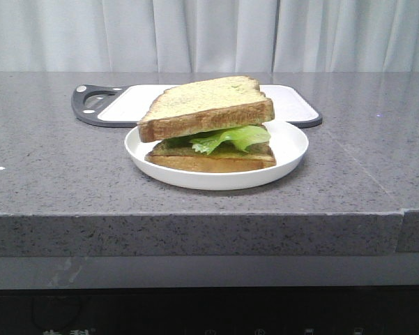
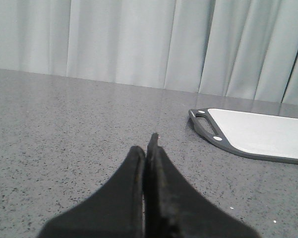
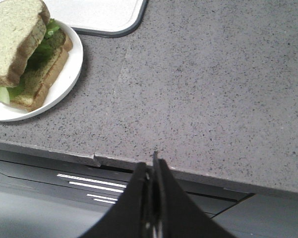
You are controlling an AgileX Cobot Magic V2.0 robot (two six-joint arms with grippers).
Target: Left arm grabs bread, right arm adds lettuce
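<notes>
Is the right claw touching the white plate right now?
Apart. In the right wrist view the right claw, shut, sits over the counter's edge, with bare counter between it and the white plate.

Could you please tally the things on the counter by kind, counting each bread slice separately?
Bread slices: 2 (top, bottom)
Lettuce: 1
Plate: 1
Cutting board: 1
Total: 5

Pale grey-white curtains (image 1: 209,35) hang in soft folds across the whole back. In front spreads a speckled grey stone tabletop (image 1: 56,174), evenly lit.
</notes>
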